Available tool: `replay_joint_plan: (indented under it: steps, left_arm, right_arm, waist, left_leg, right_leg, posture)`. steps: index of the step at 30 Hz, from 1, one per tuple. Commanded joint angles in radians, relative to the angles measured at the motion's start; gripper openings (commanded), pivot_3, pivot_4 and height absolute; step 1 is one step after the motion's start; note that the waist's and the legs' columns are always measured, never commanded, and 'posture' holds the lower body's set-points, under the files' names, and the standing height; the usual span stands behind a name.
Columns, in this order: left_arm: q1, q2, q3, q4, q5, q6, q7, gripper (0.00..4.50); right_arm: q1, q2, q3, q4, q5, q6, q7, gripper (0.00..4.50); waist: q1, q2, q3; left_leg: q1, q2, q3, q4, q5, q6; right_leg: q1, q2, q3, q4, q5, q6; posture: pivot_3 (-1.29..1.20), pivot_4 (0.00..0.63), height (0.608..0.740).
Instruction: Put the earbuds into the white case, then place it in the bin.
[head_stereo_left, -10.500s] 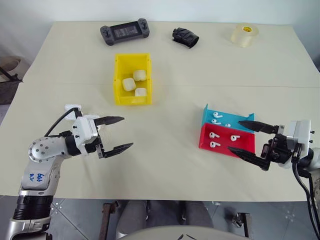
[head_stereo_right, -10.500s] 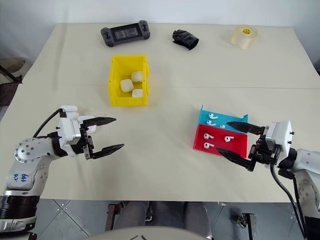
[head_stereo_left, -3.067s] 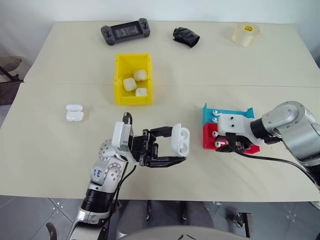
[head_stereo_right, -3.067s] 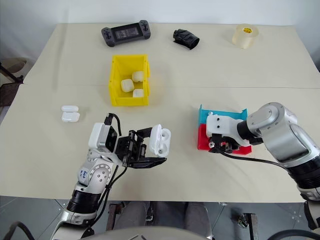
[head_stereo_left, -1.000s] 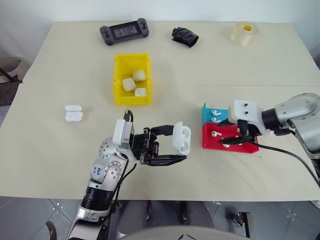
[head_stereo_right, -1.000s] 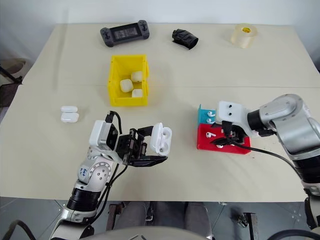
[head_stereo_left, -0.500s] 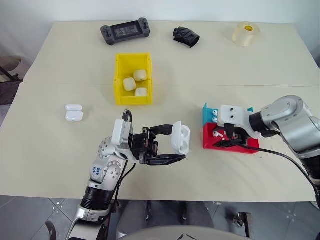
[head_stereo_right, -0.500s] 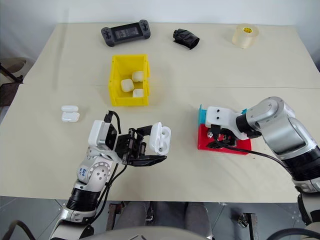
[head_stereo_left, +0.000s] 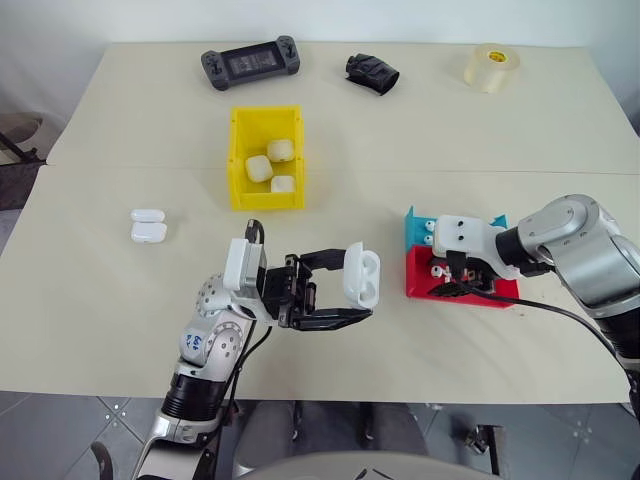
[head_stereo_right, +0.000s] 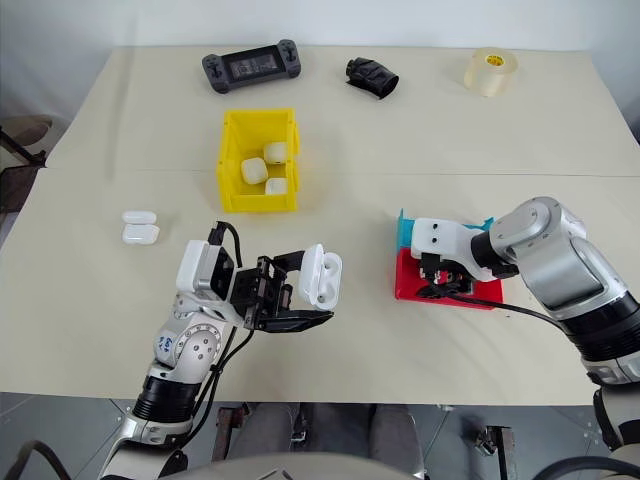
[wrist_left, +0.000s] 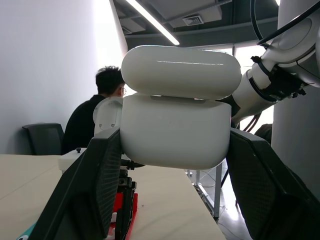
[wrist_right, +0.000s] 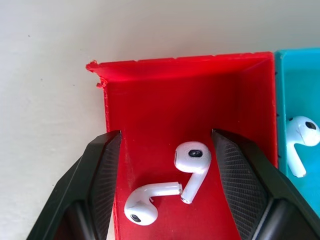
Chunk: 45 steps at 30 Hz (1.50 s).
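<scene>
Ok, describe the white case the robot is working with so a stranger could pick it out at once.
Start at the yellow bin in the middle of the table, then come toward the near edge. There the left gripper holds the white case up off the table. Its lid is flipped open, while three white blocks lie in the bin and another pair of cases lies flat far to the left.

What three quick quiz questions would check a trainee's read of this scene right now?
1. True or false: the left claw is shut on the glossy white rounded plastic earbud case.
2. How many small white earbuds lie between the right claw's fingers in the red plastic tray?
3. Multiple choice: the bright yellow open-top plastic bin holds A) nothing, B) three white blocks, C) earbuds.

Key: 1 true; 2 two; 3 B.
</scene>
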Motion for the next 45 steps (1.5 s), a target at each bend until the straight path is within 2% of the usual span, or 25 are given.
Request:
replay_joint_plan:
  steps: [1,14,17,22,23,32,36,40,42,45]
  left_arm:
    - [-0.001,-0.002,0.004,-0.034,-0.014,-0.010,0.006,2.77]
    - [-0.006,-0.001,0.004,-0.033,-0.015,-0.008,0.004,2.77]
    - [-0.006,-0.001,0.004,-0.035,-0.015,-0.007,0.007,2.77]
    - [-0.003,-0.001,0.002,-0.043,-0.016,-0.004,0.012,2.77]
    - [-0.003,-0.001,0.002,-0.043,-0.016,-0.004,0.013,2.77]
    - [-0.004,0.000,0.001,-0.045,-0.018,-0.004,0.014,2.77]
    - [-0.003,0.002,0.001,-0.045,-0.020,-0.002,0.008,2.77]
    - [0.000,0.015,0.005,-0.043,-0.029,0.008,-0.008,2.77]
    - [-0.002,0.021,0.011,-0.035,-0.033,0.010,-0.019,2.77]
    - [-0.017,0.018,0.018,-0.009,-0.042,0.013,-0.027,2.77]
  right_arm:
    - [0.013,-0.030,-0.039,-0.010,-0.001,0.002,-0.003,2.97]
    - [0.025,-0.013,-0.040,0.000,-0.010,0.013,-0.030,2.97]
    - [0.025,-0.011,-0.038,-0.001,-0.009,0.016,-0.034,2.37]
    - [0.029,-0.013,-0.035,-0.003,-0.006,0.019,-0.038,0.64]
    - [0.030,-0.014,-0.035,-0.005,-0.007,0.019,-0.038,0.47]
    - [0.036,-0.013,-0.038,-0.010,-0.002,0.021,-0.038,0.47]
    - [0.039,-0.001,-0.083,-0.032,0.037,0.030,-0.045,0.47]
    - [0.077,0.011,-0.238,-0.119,0.180,0.022,-0.029,0.47]
    - [0.120,-0.007,-0.297,-0.156,0.194,-0.044,-0.040,0.47]
    - [0.215,0.007,-0.471,-0.232,0.317,-0.043,-0.040,0.47]
  waist:
    - [0.000,0.000,0.000]
    - [0.000,0.000,0.000]
    - [0.000,0.000,0.000]
    - [0.000,0.000,0.000]
    - [0.000,0.000,0.000]
    - [0.000,0.000,0.000]
    - [0.000,0.000,0.000]
    - [0.001,0.000,0.000]
    - [0.002,0.000,0.000]
    - [0.007,-0.001,0.001]
  left_leg:
    - [0.000,0.000,0.000,0.000,0.000,0.000]
    - [0.000,0.000,0.000,0.000,0.000,0.000]
    - [0.000,0.000,0.000,0.000,0.000,0.000]
    - [0.000,0.000,0.000,0.000,0.000,0.000]
    - [0.000,0.000,0.000,0.000,0.000,0.000]
    - [0.000,0.000,0.000,0.000,0.000,0.000]
    - [0.000,0.000,0.000,0.000,0.000,0.000]
    - [0.000,0.001,0.000,0.000,0.000,0.000]
    - [0.000,0.001,0.000,0.000,0.000,0.000]
    - [0.000,0.000,-0.001,0.000,0.000,0.000]
  right_leg:
    - [0.000,0.000,0.000,0.000,0.000,0.000]
    - [0.000,0.000,0.000,0.000,0.000,0.000]
    - [0.000,0.000,0.000,0.000,0.000,0.000]
    - [0.000,0.000,0.000,0.000,0.000,0.000]
    - [0.000,0.000,0.000,0.000,0.000,0.000]
    - [0.000,0.000,0.000,0.000,0.000,0.000]
    - [0.000,0.000,0.000,0.000,0.000,0.000]
    - [0.000,0.000,0.000,0.000,0.000,0.000]
    - [0.000,0.000,0.000,0.000,0.000,0.000]
    - [0.001,0.000,-0.001,0.000,0.000,0.000]
  posture:
    - [0.00,0.150,0.740]
    - [0.00,0.150,0.740]
    - [0.00,0.150,0.740]
    - [0.00,0.150,0.740]
    - [0.00,0.150,0.740]
    - [0.00,0.150,0.740]
    - [0.00,0.150,0.740]
    - [0.00,0.150,0.740]
    - [0.00,0.150,0.740]
    - [0.00,0.150,0.740]
